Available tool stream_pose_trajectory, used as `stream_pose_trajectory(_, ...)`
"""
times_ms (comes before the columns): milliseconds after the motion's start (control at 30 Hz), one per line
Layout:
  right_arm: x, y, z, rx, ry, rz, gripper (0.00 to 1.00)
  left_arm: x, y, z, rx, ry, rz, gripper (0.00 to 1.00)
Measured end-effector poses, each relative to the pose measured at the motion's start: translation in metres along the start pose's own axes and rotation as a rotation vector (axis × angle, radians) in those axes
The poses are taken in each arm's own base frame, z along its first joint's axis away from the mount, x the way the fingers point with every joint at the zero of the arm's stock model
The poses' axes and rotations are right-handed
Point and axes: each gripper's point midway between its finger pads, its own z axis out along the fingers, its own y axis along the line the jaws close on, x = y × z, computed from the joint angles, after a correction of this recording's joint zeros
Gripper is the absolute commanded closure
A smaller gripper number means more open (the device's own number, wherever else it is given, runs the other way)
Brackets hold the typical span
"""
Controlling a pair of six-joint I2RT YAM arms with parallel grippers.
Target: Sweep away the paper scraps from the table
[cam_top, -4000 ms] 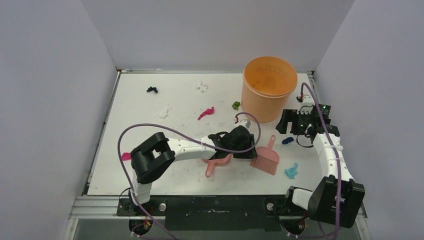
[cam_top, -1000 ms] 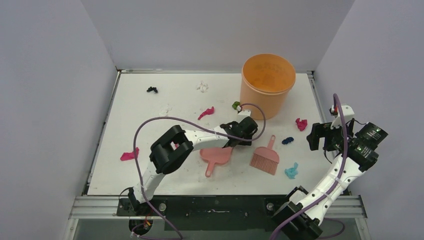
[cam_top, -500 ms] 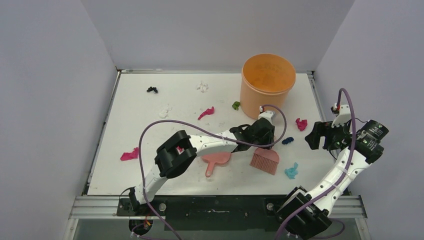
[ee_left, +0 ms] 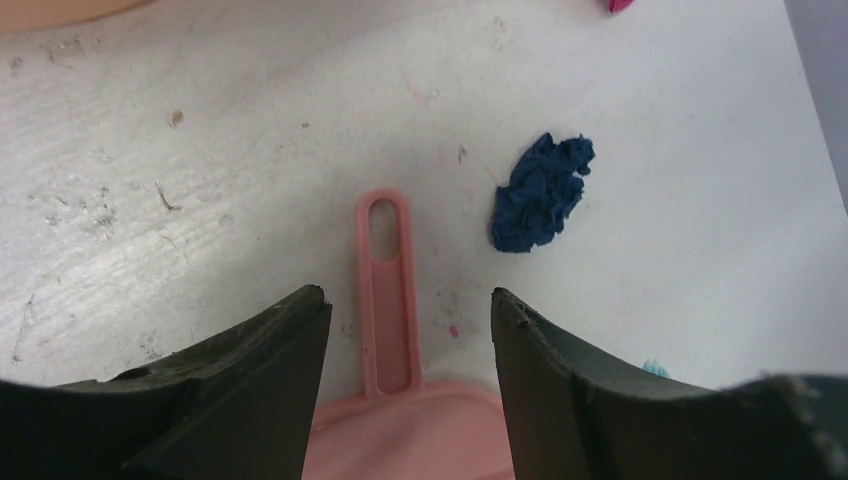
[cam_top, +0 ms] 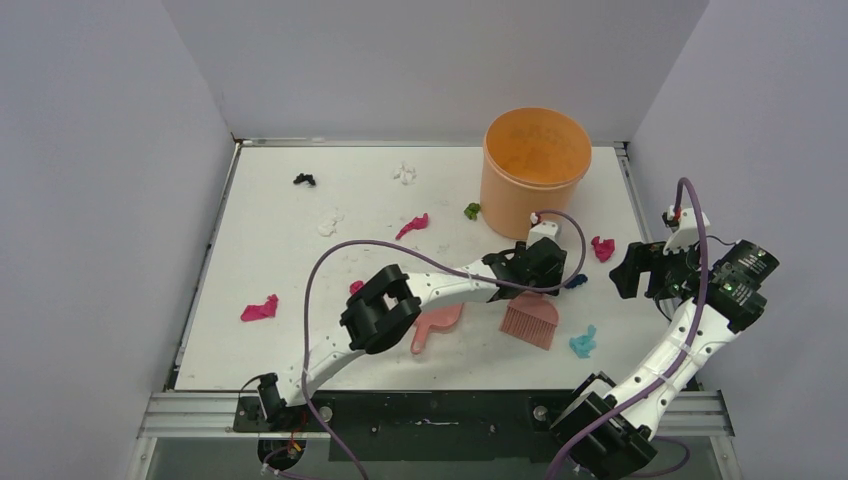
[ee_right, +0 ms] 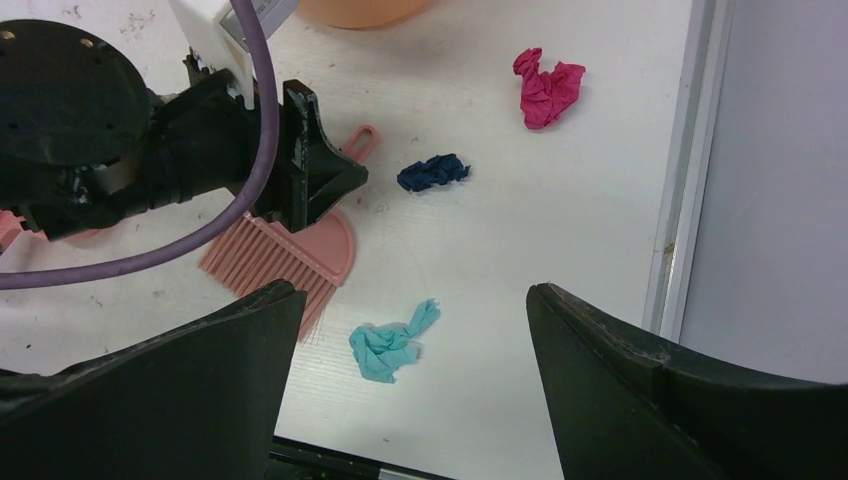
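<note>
Black paper scrap point(cam_top: 304, 180) appears only overhead.

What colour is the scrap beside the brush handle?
Dark blue. The scrap shows best in the left wrist view.

Left gripper point(ee_left: 408, 300) extended far forward, low, fingers point(ee_left: 250, 385) parted; right gripper point(ee_right: 412, 293) raised, its fingers point(ee_right: 150, 400) wide apart.

And there were ten paper scraps point(cam_top: 411, 226) on the desk point(cam_top: 270, 260): four magenta, two white point(cam_top: 404, 173), and one apiece in black point(cam_top: 304, 180), green point(cam_top: 472, 211), dark blue point(cam_top: 574, 282) and light blue point(cam_top: 583, 342). One orange bucket point(cam_top: 505, 200), one pink brush point(cam_top: 530, 318) and one pink dustpan point(cam_top: 434, 324) stood by.
</note>
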Motion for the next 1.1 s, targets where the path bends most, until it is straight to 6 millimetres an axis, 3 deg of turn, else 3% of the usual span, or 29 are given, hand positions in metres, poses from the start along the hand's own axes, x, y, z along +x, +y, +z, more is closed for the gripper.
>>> stream_pose_trajectory(167, -0.008, 0.001, -0.003, 0.002, -0.017, -0.001, 0.15, -0.007, 0.0, 0.009, -0.081, -0.046, 0.046, 0.43)
stream_pose_trajectory(333, -0.015, 0.0, -0.005, 0.0, -0.031, 0.002, 0.15, 0.003, 0.009, 0.018, -0.15, -0.056, 0.119, 0.43)
stream_pose_trajectory(533, -0.027, 0.003, -0.009, -0.007, -0.063, 0.007, 0.15, 0.005, 0.016, 0.016, -0.21, -0.06, 0.189, 0.44)
stream_pose_trajectory(767, -0.031, 0.007, -0.009, -0.022, -0.077, 0.028, 0.15, 0.006, 0.039, 0.01, -0.312, -0.079, 0.209, 0.45)
stream_pose_trajectory(867, -0.031, 0.007, -0.009, -0.018, -0.082, 0.023, 0.15, 0.006, 0.065, -0.007, -0.355, -0.066, 0.159, 0.46)
stream_pose_trajectory(1100, -0.029, 0.015, -0.013, 0.01, -0.12, -0.026, 0.13, 0.002, 0.16, -0.061, -0.467, -0.06, -0.041, 0.46)
